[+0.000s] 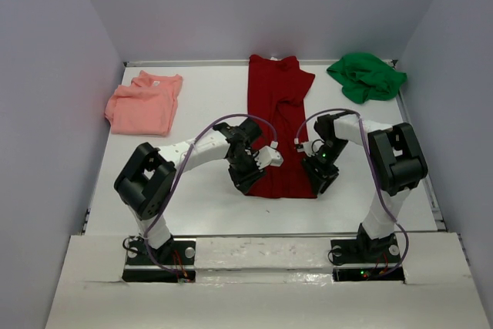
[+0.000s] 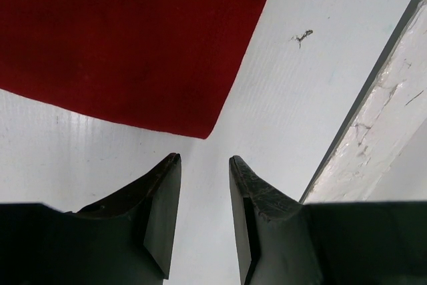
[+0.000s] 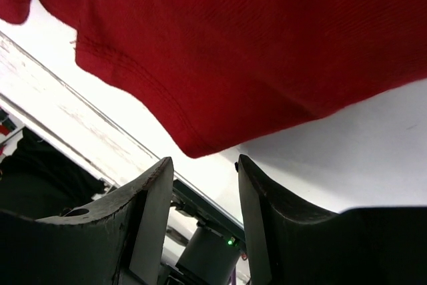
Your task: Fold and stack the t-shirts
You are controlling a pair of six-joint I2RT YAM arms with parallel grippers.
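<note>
The dark red t-shirt (image 1: 271, 105) lies as a long narrow strip down the middle of the table, collar at the back. My left gripper (image 1: 246, 182) is open and empty at its near left corner; in the left wrist view the corner of the shirt (image 2: 120, 38) lies just ahead of the open gripper (image 2: 205, 159). My right gripper (image 1: 321, 179) is open and empty at the near right corner; in the right wrist view the hem corner (image 3: 253, 38) sits just beyond the gripper (image 3: 203, 161). The salmon pink t-shirt (image 1: 144, 103) lies folded at the back left. The bright green t-shirt (image 1: 367, 76) lies crumpled at the back right.
The white table (image 1: 200, 198) is enclosed by pale walls at the back and both sides. A raised white front ledge (image 2: 393, 118) runs along the near edge by the arm bases. Purple cables (image 1: 231, 119) loop over both arms above the red shirt.
</note>
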